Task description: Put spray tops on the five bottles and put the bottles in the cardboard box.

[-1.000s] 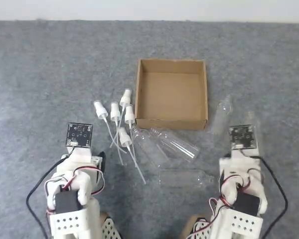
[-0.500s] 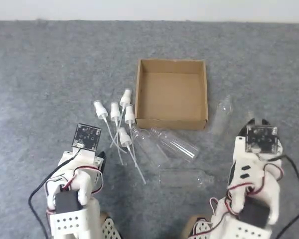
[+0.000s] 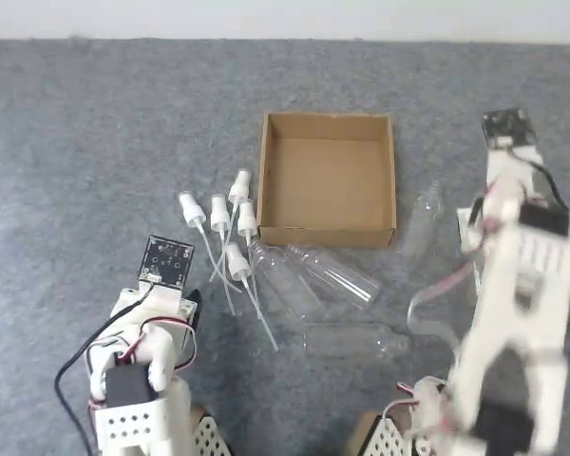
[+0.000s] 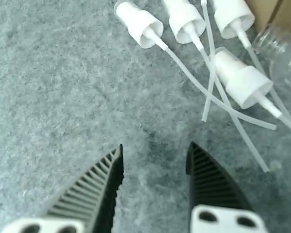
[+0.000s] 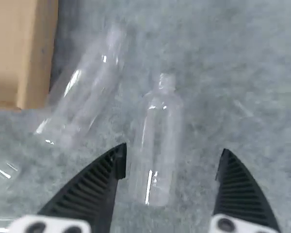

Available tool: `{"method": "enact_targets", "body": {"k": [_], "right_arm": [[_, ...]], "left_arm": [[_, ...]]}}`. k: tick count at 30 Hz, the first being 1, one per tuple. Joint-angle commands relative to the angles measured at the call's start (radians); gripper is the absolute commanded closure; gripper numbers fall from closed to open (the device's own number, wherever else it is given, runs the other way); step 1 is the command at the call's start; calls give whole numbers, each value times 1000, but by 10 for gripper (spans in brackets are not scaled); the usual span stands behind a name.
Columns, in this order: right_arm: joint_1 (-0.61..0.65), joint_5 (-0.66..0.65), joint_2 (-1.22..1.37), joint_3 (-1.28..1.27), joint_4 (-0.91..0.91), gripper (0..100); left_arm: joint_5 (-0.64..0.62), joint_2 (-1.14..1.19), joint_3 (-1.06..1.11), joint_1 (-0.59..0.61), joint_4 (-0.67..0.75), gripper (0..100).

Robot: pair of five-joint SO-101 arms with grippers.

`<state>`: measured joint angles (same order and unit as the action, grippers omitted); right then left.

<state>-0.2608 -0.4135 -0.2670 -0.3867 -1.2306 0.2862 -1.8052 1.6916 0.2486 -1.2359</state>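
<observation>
- Covering the table, a grey carpet (image 3: pixel 95 123) lies under everything
- right arm (image 3: pixel 518 285) rises tall on its own side of the cardboard box (image 3: pixel 328 235), just past that side wall
- left arm (image 3: pixel 142 361) sits low, on the near side of the box's front wall and off towards its left corner
- the box stands open-topped, well apart from both grippers
- right gripper (image 5: pixel 172 155) is spread wide and grips nothing; a clear bottle (image 5: pixel 157 145) lies flat on the carpet below the gap, closer to one finger, neck pointing away from the wrist
- left gripper (image 4: pixel 155 150) is parted to a moderate gap, empty, over bare carpet
- second bottle (image 3: pixel 423 220) lies beside the box's right wall; two slanted bottles (image 3: pixel 337 275) lie at its front wall, a lone bottle (image 3: pixel 351 340) farther out
- five spray tops (image 3: pixel 219 213) cluster by the box's left front corner, beyond the left gripper's tips and not touching them, tubes trailing away from the box
</observation>
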Motion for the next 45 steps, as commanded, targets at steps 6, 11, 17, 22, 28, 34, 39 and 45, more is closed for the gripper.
{"method": "enact_targets", "body": {"k": [6, 11, 17, 22, 28, 34, 39, 45], "right_arm": [[18, -29, 542, 423, -44, 731], [16, -26, 697, 511, -44, 760], [5, -32, 750, 528, -35, 960], [-28, -83, 742, 526, -27, 993], [-53, -141, 674, 468, -24, 993], [-61, -187, 570, 299, 90, 993], [-67, -232, 475, 138, 189, 993], [-111, -233, 441, 118, 191, 993]], "left_arm": [[8, -23, -7, 3, -6, 804], [8, -23, -7, 3, -2, 804], [23, -23, -7, 43, 106, 804], [60, -23, -41, 167, 288, 844], [48, 31, -366, 164, 106, 870], [8, 493, -794, 115, -58, 869], [-77, 925, -1063, 11, -118, 868], [-186, 1321, -1310, -44, -109, 788]]}}
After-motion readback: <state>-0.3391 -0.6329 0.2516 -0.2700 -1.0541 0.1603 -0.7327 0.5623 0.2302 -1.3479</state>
